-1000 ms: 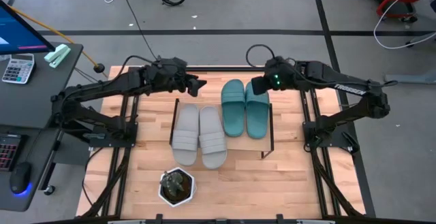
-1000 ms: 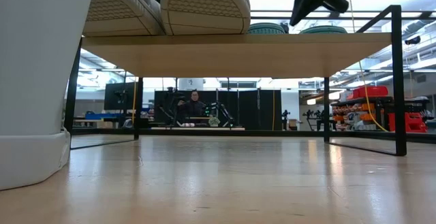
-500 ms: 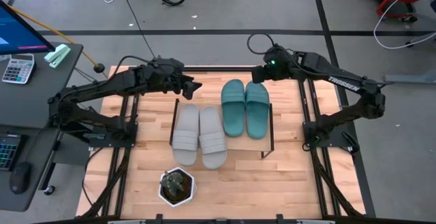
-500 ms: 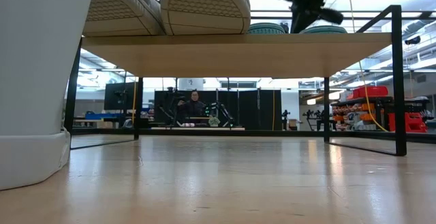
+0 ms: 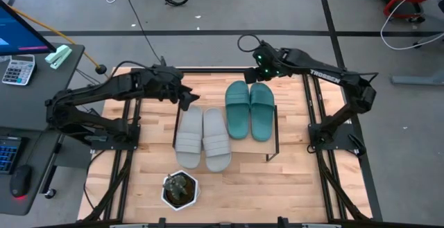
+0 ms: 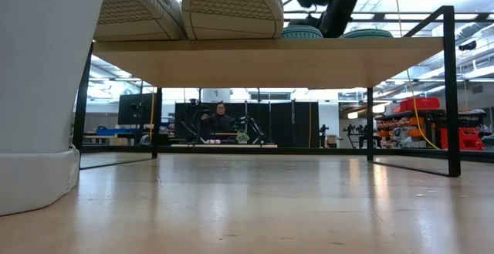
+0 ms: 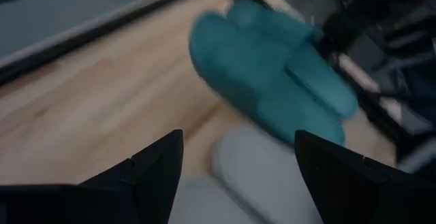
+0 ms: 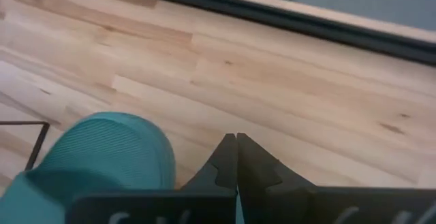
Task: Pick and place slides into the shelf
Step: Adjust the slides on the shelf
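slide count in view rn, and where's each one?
4, all on the shelf. Left grey slide and right grey slide lie side by side on its left half; left teal slide and right teal slide side by side on its right half. None appear hidden.

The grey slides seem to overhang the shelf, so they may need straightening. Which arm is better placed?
Probably left: the open left gripper hovers at the light grey rubber slides' far ends; the shut right gripper sits beyond the teal rubber slides.
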You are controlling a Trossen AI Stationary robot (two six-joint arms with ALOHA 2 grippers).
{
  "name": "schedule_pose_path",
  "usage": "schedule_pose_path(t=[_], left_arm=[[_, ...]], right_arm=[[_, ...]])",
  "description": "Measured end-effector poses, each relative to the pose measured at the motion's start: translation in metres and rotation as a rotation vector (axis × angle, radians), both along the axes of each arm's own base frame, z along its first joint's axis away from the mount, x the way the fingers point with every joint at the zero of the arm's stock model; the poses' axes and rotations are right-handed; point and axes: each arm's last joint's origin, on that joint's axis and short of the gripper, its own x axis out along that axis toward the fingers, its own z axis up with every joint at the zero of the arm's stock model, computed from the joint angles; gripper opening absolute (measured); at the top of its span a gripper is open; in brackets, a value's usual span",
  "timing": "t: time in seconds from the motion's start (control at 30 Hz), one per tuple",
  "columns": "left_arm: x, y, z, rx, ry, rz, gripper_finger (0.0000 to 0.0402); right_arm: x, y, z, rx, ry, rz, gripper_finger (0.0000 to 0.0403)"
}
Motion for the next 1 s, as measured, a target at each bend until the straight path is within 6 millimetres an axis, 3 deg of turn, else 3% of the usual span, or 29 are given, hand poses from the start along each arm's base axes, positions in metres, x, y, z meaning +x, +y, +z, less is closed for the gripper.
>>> schedule_pose_path(t=[0.17,0.43,0.67,0.83,1.0], left_arm=[[-0.012,-0.013,0.005,-0.01,-0.001,-0.076,0.0286],[-0.023,-0.015,0.014,0.011,-0.037,-0.06,0.0286],[-0.024,-0.015,0.014,0.018,-0.042,-0.06,0.0286],[-0.024,-0.015,0.014,0.024,-0.04,-0.063,0.0286],[-0.024,-0.015,0.014,0.025,-0.04,-0.063,0.0286]], right_arm=[[0.0,-0.004,-0.006,0.06,0.0,0.008,0.0001],[-0.005,0.002,-0.004,0.129,0.002,0.038,0.0],[-0.004,0.011,0.001,0.119,0.0,0.039,0.0],[-0.006,0.006,0.0,0.025,0.052,-0.024,0.0],[-0.001,-0.001,-0.012,0.07,0.073,-0.024,0.0]])
